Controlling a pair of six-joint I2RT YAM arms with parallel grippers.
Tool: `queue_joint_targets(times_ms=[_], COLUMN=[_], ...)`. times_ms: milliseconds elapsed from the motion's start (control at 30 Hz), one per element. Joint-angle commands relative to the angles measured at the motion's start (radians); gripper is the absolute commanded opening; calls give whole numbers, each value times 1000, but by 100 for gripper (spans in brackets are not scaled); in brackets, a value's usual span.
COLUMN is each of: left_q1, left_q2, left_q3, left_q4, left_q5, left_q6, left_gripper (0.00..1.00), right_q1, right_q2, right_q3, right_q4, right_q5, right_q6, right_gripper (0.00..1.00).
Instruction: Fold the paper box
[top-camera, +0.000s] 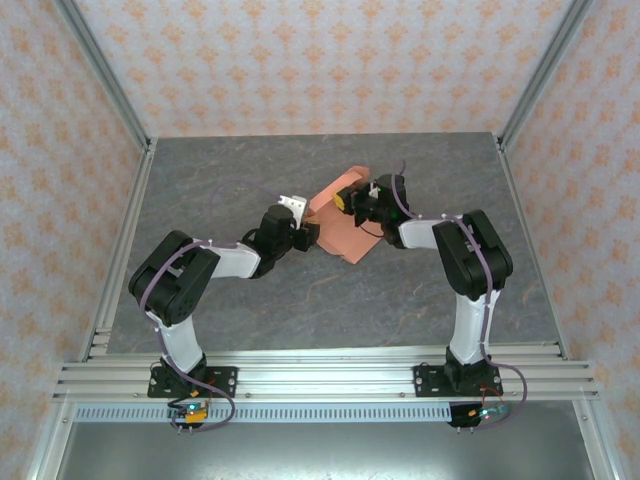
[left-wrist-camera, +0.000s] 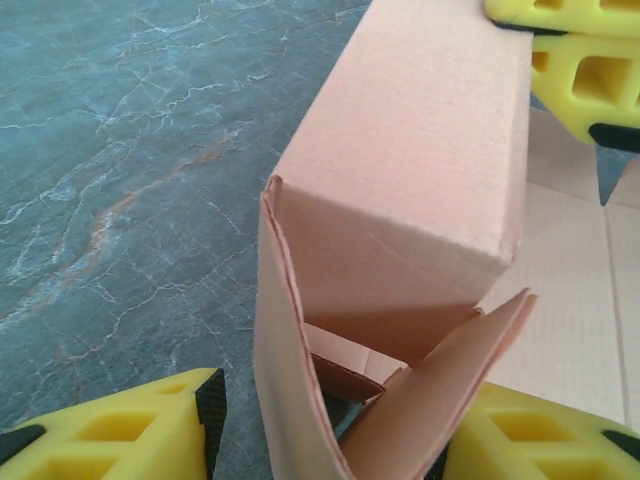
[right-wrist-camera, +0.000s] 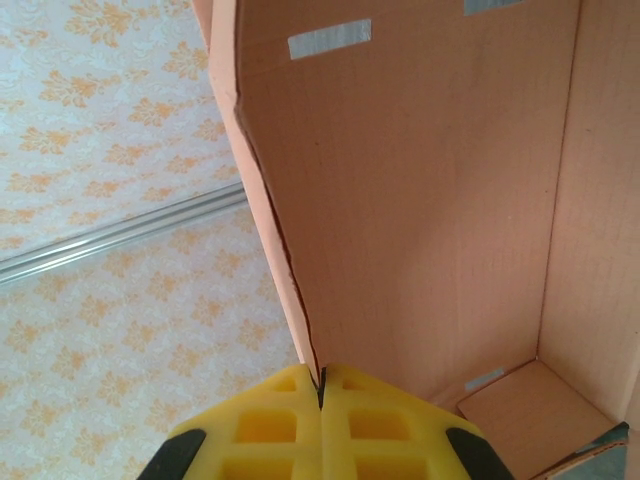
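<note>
A half-folded salmon-orange thin cardboard box (top-camera: 338, 222) sits in the middle of the grey worktop (top-camera: 300, 300). The left pincer (left-wrist-camera: 330, 430) is spread astride its end flaps; the right pincer (right-wrist-camera: 321, 385) pinches one wall.

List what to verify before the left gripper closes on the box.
1. Right gripper clamped on box wall: ok.
2. Left gripper straddling the two flaps: ok.
3. Both left pads touching the flaps: not ok, there is a gap beside one finger.
4. Flaps lying flush together: not ok, they gape in a V.
5. Box base resting flat on table: cannot tell.
</note>
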Motion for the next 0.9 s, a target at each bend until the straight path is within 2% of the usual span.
queue_joint_targets(times_ms=[0,133,267,500,633,733,867], left_q1=[-5,-12,-13,-25,-41,-48,-58], left_q2=[1,-10,-18,44,74,98,140], left_q3=[20,16,2,16,22,33,50], left_q4=[75,92,104,140,148,159,159], left_q5=[38,70,63,51,-9,-37,-82], left_q6=[-42,-71,-110,-150,-146,-171,-177], left_gripper=[51,50,57,55,55,61,63], right_q1=[8,26,40,51,51,56,59], right_q2=[-25,-27,-37,-37,-47,-57,-87], right_q3=[-26,-4,-2,-33,-48,-76,-118], right_q4=[0,-10,-36,-5,-10,17,24], right_q5=[22,6,25,47,58,76,112], right_q6=[33,21,9,34,38,83,118], right_gripper=[0,0,0,0,0,0,0])
